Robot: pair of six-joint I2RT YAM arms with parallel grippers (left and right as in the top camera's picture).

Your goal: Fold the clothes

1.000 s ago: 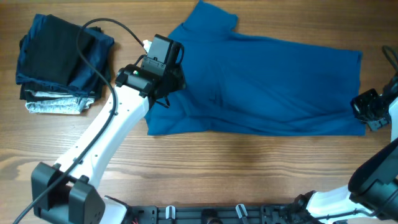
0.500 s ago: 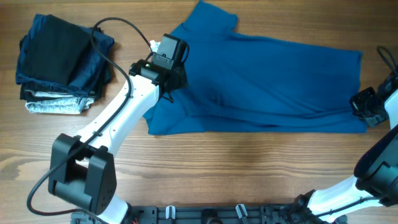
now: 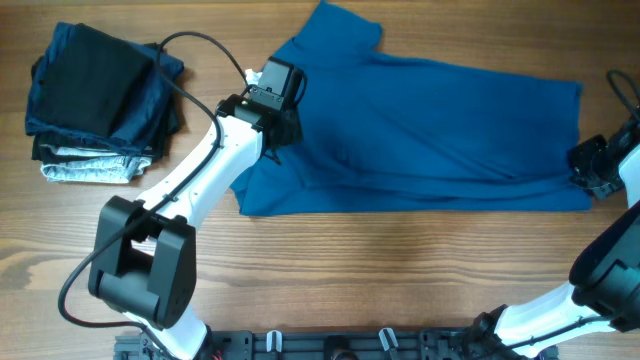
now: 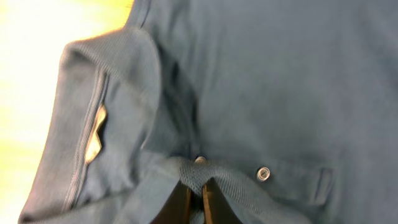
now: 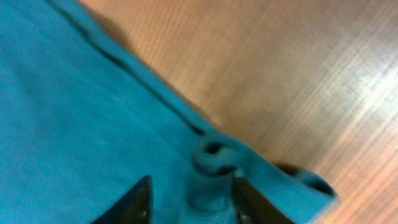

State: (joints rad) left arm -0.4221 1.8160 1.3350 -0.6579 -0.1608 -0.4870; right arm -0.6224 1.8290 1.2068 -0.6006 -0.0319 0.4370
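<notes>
Left claw hovers shut above the collar of the medium-blue knit polo shirt, right claw straddles its hem wide, and the shirt lies folded in half lengthwise on the wooden bench, so folding seems under way.

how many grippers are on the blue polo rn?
1. The left gripper is shut and empty above the polo shirt's collar, beside the placket button. The right gripper is at the shirt's hem corner, fingers apart around a bunched fold. Neither is hidden.
</notes>
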